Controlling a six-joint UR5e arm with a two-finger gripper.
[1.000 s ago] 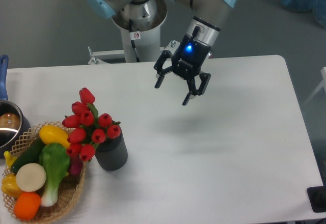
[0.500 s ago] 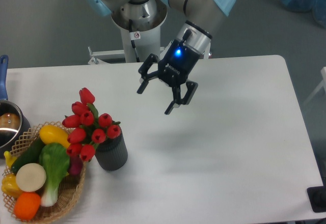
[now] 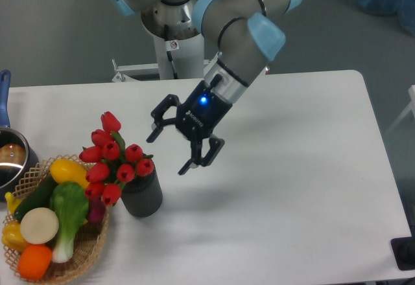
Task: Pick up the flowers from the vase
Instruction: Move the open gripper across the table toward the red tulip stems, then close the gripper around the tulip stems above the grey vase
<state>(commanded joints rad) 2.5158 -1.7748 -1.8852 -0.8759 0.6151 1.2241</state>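
Note:
The flowers (image 3: 111, 157), a bunch of red tulip buds with green stems, stand in the vase (image 3: 142, 195), a short dark grey ribbed cylinder at the table's left. The buds lean left over the basket. My gripper (image 3: 170, 151) is open and empty. It hangs above the table just right of the flowers, fingers pointing down and to the left, apart from the buds and the vase.
A wicker basket (image 3: 87, 254) with a bok choy (image 3: 68, 214), yellow, orange and white produce sits just left of the vase. A metal pot (image 3: 10, 162) with a blue handle sits at the left edge. The white table (image 3: 292, 188) stretches right.
My gripper has moved left and down across the table, from the middle back toward the flowers. It has stayed open. The flowers and vase have not moved.

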